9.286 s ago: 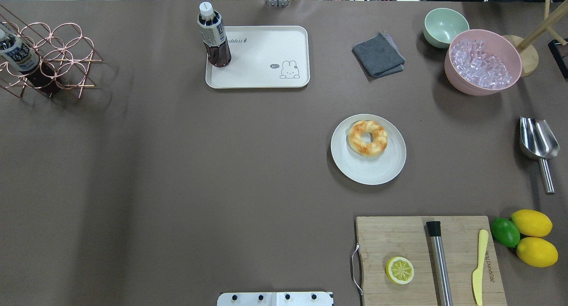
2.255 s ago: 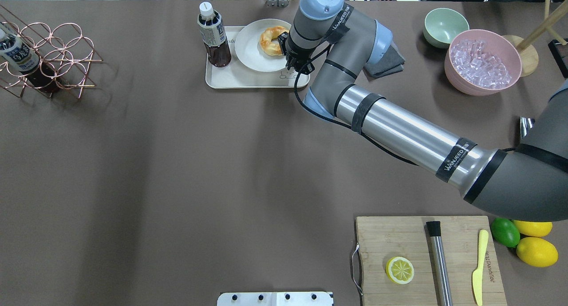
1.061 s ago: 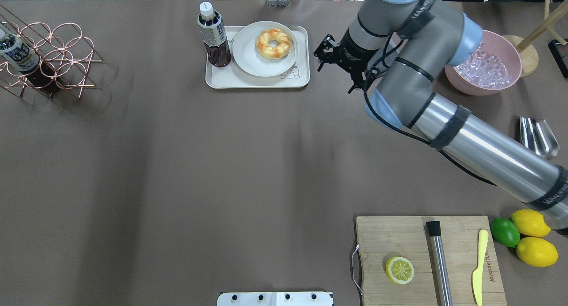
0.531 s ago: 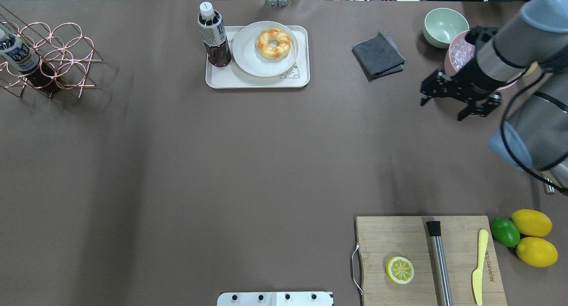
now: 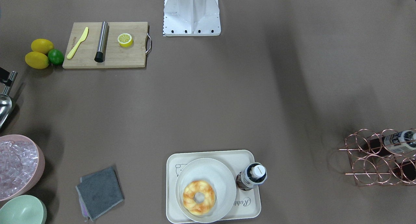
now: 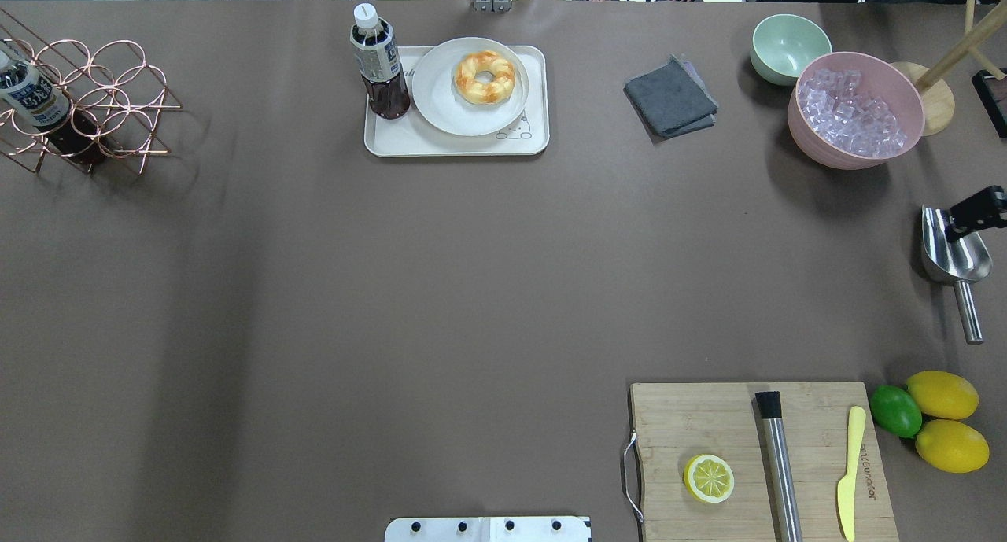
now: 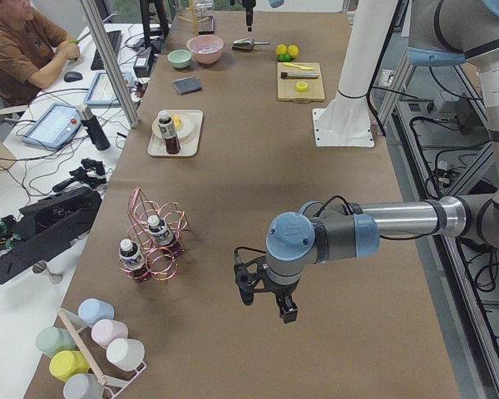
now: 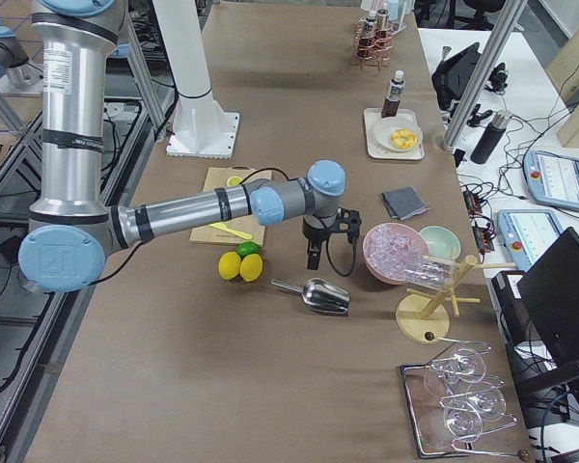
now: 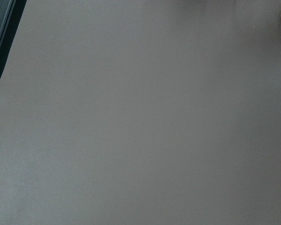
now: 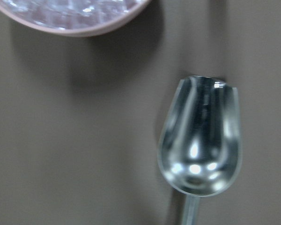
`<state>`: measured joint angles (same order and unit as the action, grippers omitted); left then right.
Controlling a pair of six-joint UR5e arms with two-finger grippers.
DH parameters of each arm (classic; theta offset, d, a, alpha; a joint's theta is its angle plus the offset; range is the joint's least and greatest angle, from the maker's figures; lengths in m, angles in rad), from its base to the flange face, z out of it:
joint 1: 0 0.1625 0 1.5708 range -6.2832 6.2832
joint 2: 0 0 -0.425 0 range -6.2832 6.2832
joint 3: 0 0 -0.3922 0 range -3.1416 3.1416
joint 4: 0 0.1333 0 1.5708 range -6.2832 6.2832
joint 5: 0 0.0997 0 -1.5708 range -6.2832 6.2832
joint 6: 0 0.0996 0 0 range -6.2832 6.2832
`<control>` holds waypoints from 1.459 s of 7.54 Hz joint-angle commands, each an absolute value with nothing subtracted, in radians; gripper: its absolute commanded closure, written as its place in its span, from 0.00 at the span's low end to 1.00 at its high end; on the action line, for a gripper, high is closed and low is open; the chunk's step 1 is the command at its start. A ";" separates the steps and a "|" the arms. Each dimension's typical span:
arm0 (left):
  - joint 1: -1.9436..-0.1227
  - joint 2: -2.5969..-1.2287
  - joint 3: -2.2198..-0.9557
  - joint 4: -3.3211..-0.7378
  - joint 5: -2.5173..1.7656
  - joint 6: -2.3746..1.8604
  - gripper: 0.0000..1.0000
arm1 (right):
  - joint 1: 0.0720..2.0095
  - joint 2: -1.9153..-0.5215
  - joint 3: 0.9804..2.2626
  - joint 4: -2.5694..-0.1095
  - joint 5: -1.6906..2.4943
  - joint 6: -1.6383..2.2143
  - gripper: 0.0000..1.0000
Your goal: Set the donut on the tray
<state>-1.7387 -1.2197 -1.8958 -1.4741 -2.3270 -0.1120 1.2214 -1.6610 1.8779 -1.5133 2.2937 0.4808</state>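
The donut (image 6: pixel 485 78) lies on a white plate (image 6: pixel 440 101) that rests on the cream tray (image 6: pixel 456 146) at the far middle of the table. It also shows in the front-facing view (image 5: pixel 199 197), on the tray (image 5: pixel 208 154). My right gripper (image 8: pixel 329 262) is open and empty, far from the tray, above the steel scoop (image 6: pixel 953 251). Only one of its fingers (image 6: pixel 978 209) shows at the overhead view's right edge. My left gripper (image 7: pixel 266 307) hovers over bare table at the robot's left end. It is open.
A tea bottle (image 6: pixel 379 62) stands on the tray's left end. A grey cloth (image 6: pixel 670 97), green bowl (image 6: pixel 789 48) and pink bowl of ice (image 6: pixel 856 109) lie to the right. A cutting board (image 6: pixel 708 416) with a lemon half (image 6: pixel 709 478) is near. A wire rack (image 6: pixel 86 105) stands far left.
The plate with the donut went from mid-table onto the tray. Since then my right arm has let go and swung away right, now over the scoop at the view's edge.
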 commanded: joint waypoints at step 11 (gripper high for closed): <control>-1.738 -1.216 -1.901 -1.474 -2.326 -0.110 0.02 | 1.603 -1.707 1.601 -1.624 2.266 -0.307 0.00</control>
